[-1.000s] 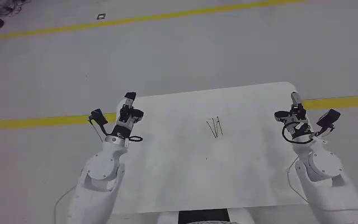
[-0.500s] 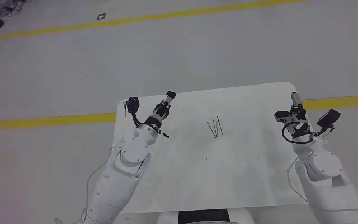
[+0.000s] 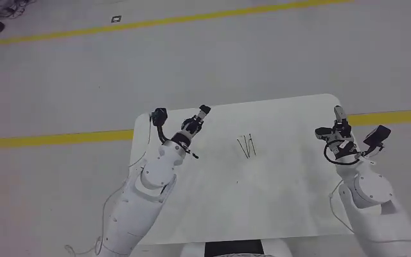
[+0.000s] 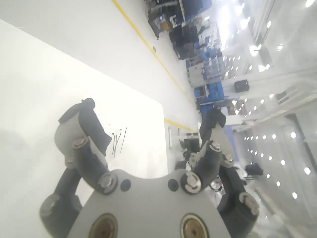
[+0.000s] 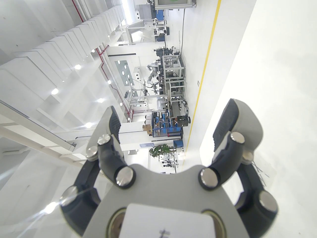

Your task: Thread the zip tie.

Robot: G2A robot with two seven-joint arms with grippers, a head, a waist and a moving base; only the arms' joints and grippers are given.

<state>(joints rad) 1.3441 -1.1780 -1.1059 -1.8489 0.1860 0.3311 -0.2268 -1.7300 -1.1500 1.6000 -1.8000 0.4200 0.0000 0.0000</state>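
Several thin black zip ties (image 3: pixel 246 146) lie loose in a small bunch on the white table (image 3: pixel 289 199), a little right of its middle. My left gripper (image 3: pixel 203 113) hovers over the far left part of the table, left of the zip ties and pointing toward the table's far edge. In the left wrist view the gripper (image 4: pixel 151 116) is open and empty, with the zip ties (image 4: pixel 118 140) beyond its fingers. My right gripper (image 3: pixel 338 114) stays at the table's far right edge. It stands open and empty in the right wrist view (image 5: pixel 171 117), where the zip ties (image 5: pixel 260 170) show as thin lines.
A yellow floor line (image 3: pixel 58 139) runs past the table's left and right sides. The table's rounded far right corner (image 3: pixel 331 98) is close to the right gripper.
My left arm has swung from the table's left edge in over the table, toward the zip ties. The right arm and the zip ties have stayed still.
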